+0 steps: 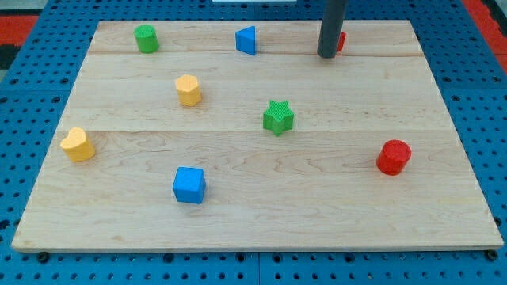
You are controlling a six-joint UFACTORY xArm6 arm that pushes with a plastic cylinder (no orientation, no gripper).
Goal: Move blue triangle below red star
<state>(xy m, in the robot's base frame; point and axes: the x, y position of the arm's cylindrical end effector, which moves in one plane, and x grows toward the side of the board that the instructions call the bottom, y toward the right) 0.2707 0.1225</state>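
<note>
The blue triangle (246, 39) sits near the view's top edge of the wooden board, left of centre-top. A red block (341, 41), mostly hidden behind my rod, shows only as a sliver at the view's top right; its shape cannot be made out. My tip (326, 55) rests on the board right in front of that red block, about a hundred pixels to the right of the blue triangle.
A green cylinder (146, 38) stands at top left. A yellow hexagon (188, 90) and a yellow heart (78, 145) lie on the left. A green star (278, 117) is at centre, a blue cube (189, 184) at bottom, a red cylinder-like block (394, 157) at right.
</note>
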